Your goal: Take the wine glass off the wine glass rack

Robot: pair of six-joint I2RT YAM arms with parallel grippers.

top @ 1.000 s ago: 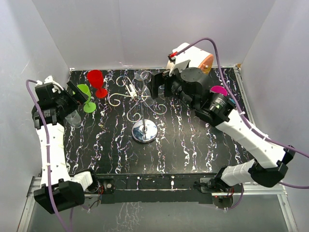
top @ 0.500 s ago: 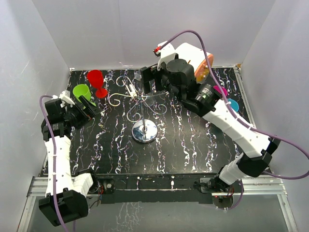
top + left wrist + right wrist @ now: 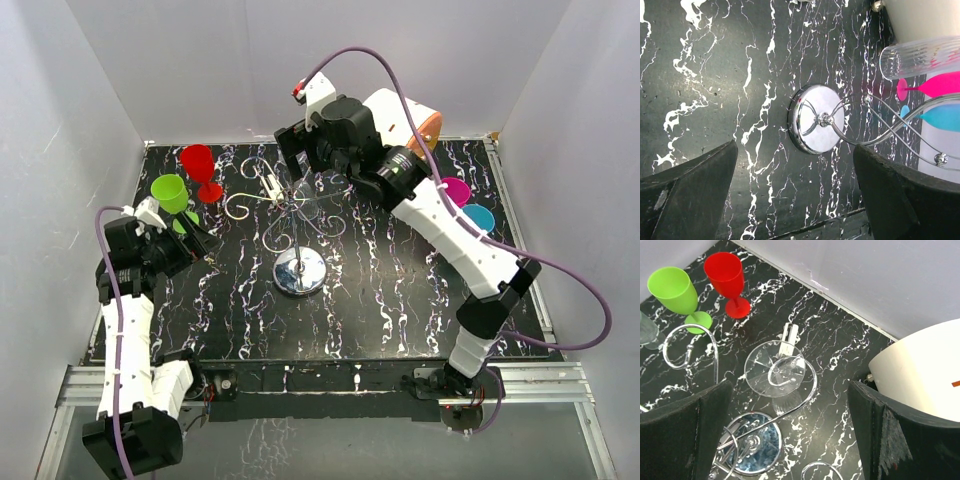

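Beside rack [image 3: 299, 269], green goblet [image 3: 170, 190], red goblet [image 3: 198, 163]

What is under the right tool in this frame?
A clear wine glass hangs upside down on a scroll arm of the wine glass rack, round foot uppermost. That foot overlaps most of its bowl, so the rim cannot be made out.

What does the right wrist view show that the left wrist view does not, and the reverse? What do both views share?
Only the right wrist view shows the lime green plastic goblet, the red plastic goblet and the round foot of the clear wine glass, hooked in a scroll arm. Only the left wrist view shows the pink plastic goblet and the blue plastic goblet; its clear ribbed glass may be that same wine glass. Both show the silver wire wine glass rack with its shiny round base, on the black marbled table.
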